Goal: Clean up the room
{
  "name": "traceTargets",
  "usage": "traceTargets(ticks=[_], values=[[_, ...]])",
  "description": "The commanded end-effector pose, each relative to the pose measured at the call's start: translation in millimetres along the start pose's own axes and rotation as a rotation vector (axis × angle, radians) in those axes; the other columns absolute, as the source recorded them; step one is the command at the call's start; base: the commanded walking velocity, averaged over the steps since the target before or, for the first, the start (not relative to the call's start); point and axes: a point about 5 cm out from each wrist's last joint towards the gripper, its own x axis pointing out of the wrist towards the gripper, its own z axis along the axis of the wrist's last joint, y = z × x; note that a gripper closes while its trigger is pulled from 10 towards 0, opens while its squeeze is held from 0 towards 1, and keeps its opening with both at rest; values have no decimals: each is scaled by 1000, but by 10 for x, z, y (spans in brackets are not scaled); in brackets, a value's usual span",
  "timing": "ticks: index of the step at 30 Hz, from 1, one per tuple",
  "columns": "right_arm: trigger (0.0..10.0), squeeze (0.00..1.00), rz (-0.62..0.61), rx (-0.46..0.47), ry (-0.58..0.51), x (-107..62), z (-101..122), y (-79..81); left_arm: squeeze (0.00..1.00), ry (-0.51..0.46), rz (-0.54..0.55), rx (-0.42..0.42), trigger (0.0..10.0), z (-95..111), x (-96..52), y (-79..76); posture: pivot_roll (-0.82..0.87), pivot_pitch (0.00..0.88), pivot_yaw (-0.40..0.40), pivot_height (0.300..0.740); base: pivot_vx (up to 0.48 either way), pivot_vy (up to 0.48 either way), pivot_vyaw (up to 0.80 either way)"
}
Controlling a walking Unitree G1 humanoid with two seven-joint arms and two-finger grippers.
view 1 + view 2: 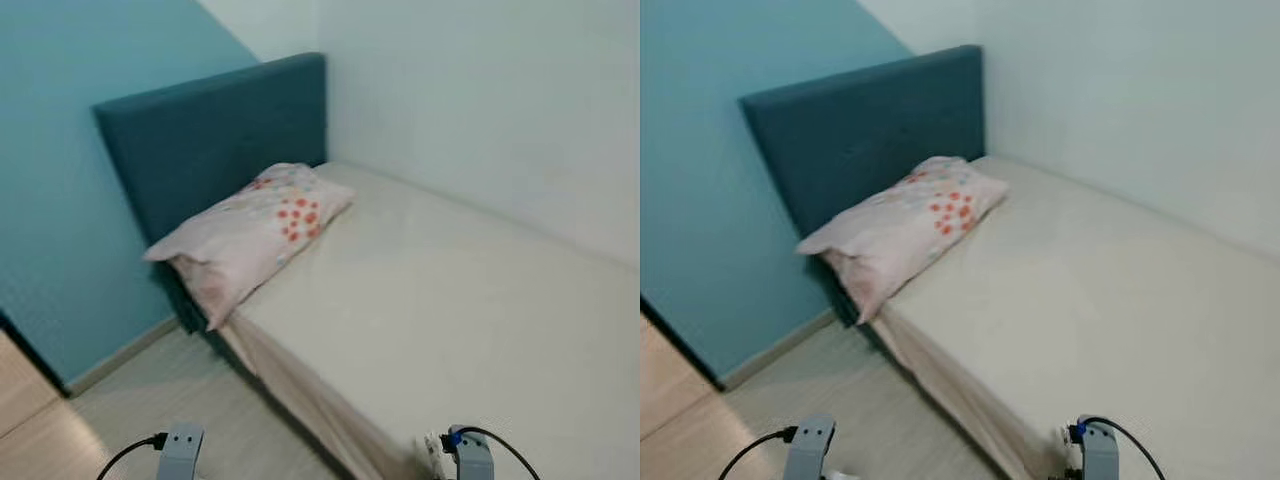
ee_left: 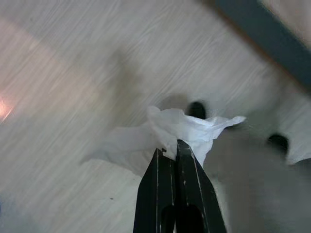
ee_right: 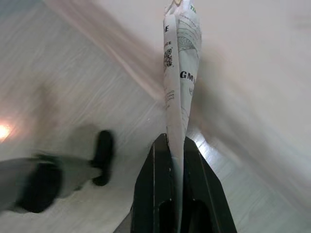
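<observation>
Right hand pinches printed white wrapper, its length extending straight beyond the fingertips.

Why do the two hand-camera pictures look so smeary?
Left wrist view: the floor is streaked with motion blur, while the left gripper pinching white tissue looks sharper. Right wrist view: the background is smeared too, yet the printed packet stays readable.
</observation>
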Motion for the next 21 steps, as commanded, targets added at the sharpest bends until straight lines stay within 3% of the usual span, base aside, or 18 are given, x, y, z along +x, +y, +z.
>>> traceTargets(ticks=[1,11,21], values=[[10000,0,8,-13,1,14,14,37,0,-15,9,16,10000,17,0,7,109,0,-12,731,0,0,769],[10000,0,-14,-35,49,-13,-76,-15,0,-55,4,56,10000,56,1,-23,117,0,-20,731,0,0,769],[10000,0,-29,-45,95,-50,-214,-41,0,-33,-29,41,10000,13,-2,-44,122,0,-21,731,0,0,766]])
